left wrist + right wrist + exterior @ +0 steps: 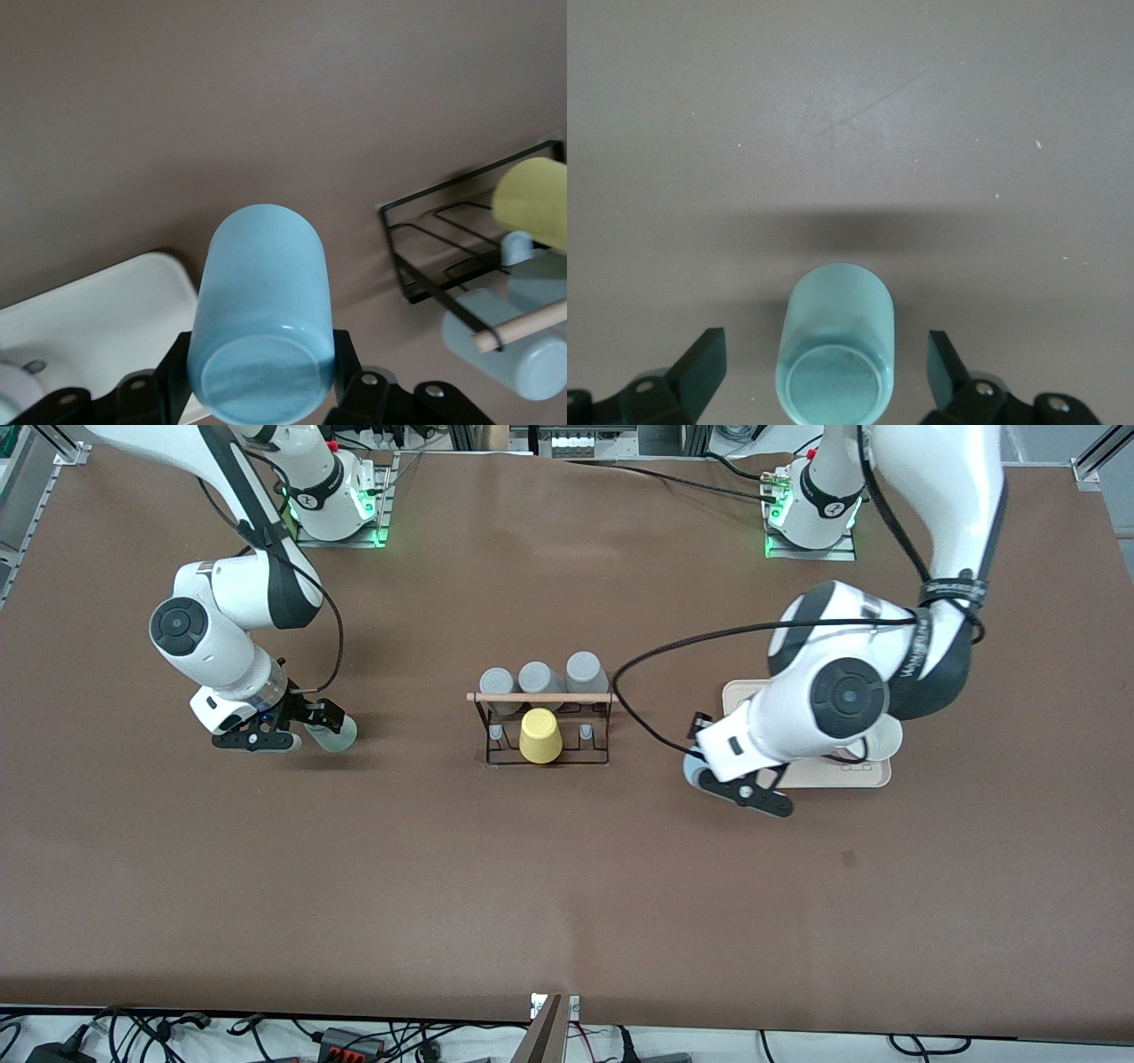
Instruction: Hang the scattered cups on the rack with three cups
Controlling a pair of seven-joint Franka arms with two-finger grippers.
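Left jaws gripped the light blue cup; right jaws stood wide around the mint-green cup.

Only the wrist views showed this: the left gripper pinched the blue cup's sides, while the right gripper had gaps both sides of its cup. In the front view the left gripper hung high at the cream tray, at 3 o'clock from the rack; the right gripper sat at 9 o'clock, arm bent down to the tabletop.
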